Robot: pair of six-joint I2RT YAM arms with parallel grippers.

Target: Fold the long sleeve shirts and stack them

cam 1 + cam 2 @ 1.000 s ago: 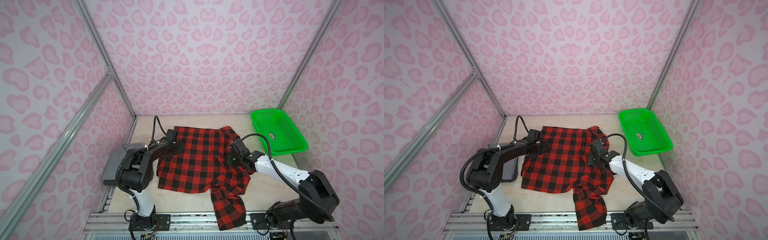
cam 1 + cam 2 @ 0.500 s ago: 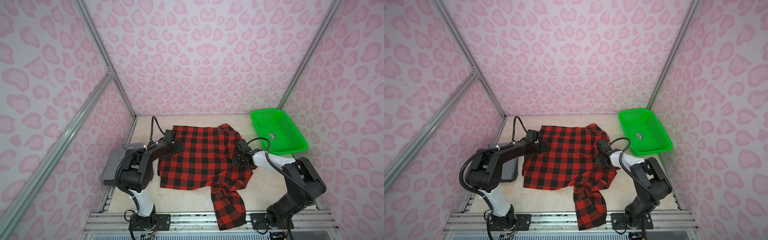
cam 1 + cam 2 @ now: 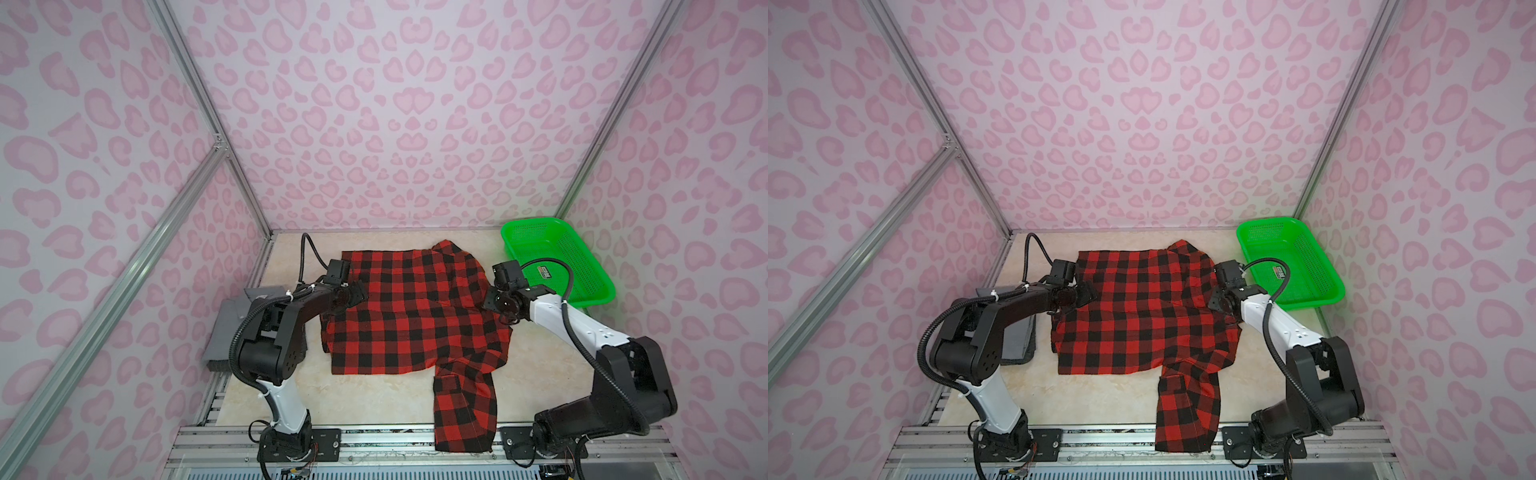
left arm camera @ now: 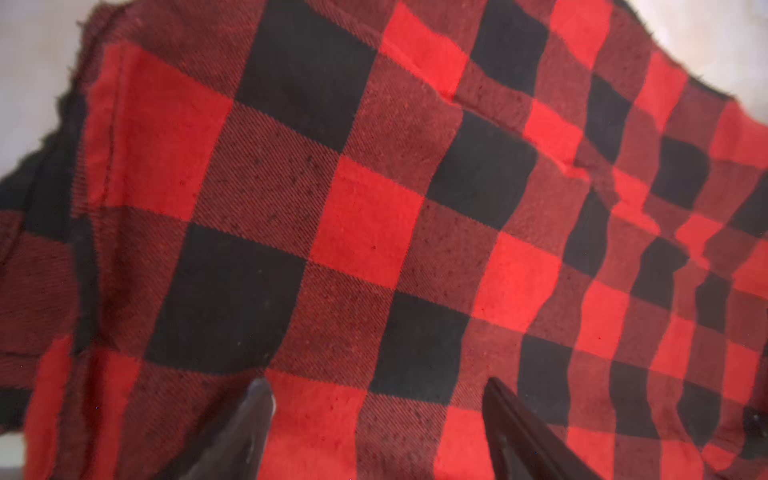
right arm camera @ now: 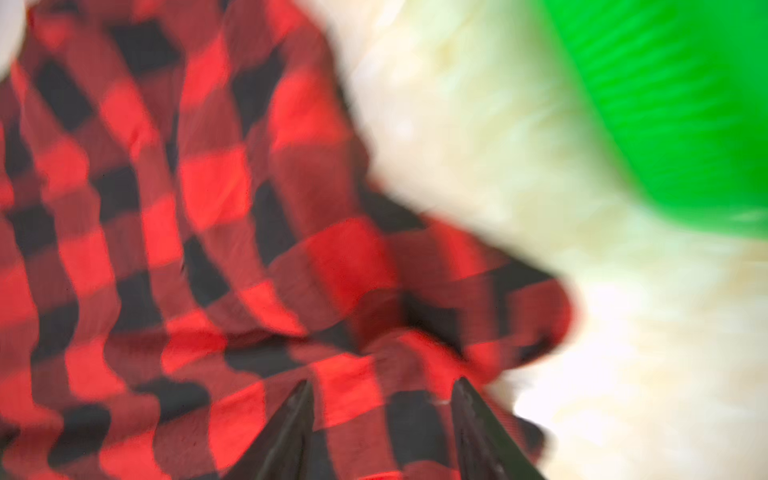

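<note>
Gaping over checked shirt [image 3: 415, 316] edges: left tool [image 4: 376, 384], right tool [image 5: 384, 382].

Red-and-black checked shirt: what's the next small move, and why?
Probably send the right gripper to the sleeve of the red-and-black checked cloth shirt. The body lies spread on the beige table, but this sleeve hangs over the table's front edge, so it looks like the next part to fold in. The left gripper, open at the opposite edge, can wait.

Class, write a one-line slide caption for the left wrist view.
Left gripper, fingers apart, poised at the red-and-black checked shirt that nearly fills the frame.
</note>
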